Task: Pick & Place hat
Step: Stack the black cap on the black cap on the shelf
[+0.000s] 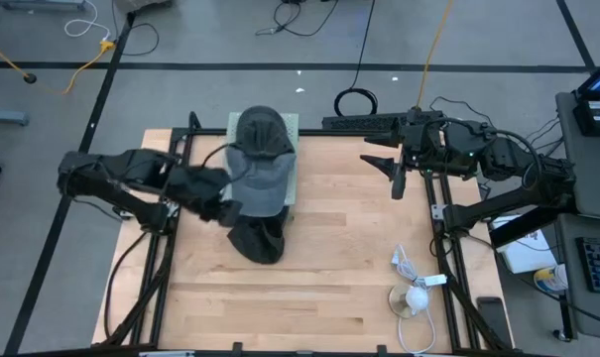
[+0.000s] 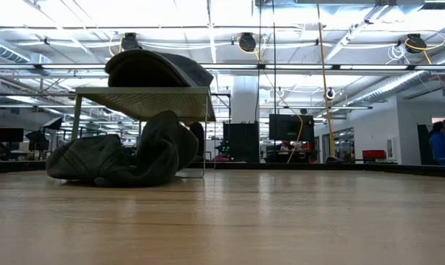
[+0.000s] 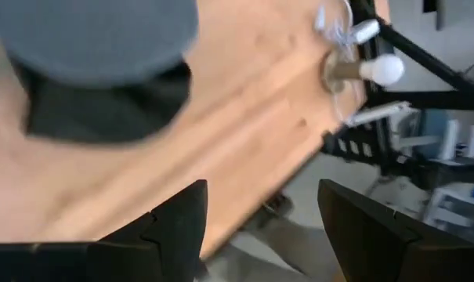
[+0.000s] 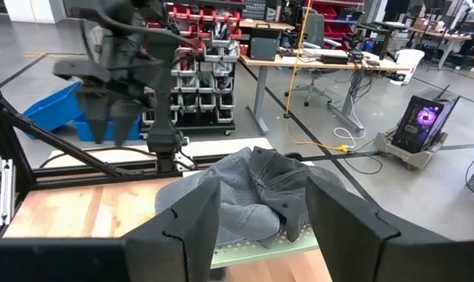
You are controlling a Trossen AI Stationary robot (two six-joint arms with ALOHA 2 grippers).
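Wooden table (image 1: 319,268) carries 1 pale rack (image 1: 291,149) with a grey hat (image 1: 260,164) on top and a dark hat (image 1: 256,238) below. I keep left gripper (image 1: 215,203) beside them, jaws apart, holding nothing; right gripper (image 1: 391,169) waits open, away. I fear snagging the rack.

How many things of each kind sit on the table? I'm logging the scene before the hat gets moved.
Hats: 2, a grey hat on the stand and a dark hat on the table
Mesh stands: 1
White cable with bulb: 1
Total: 4
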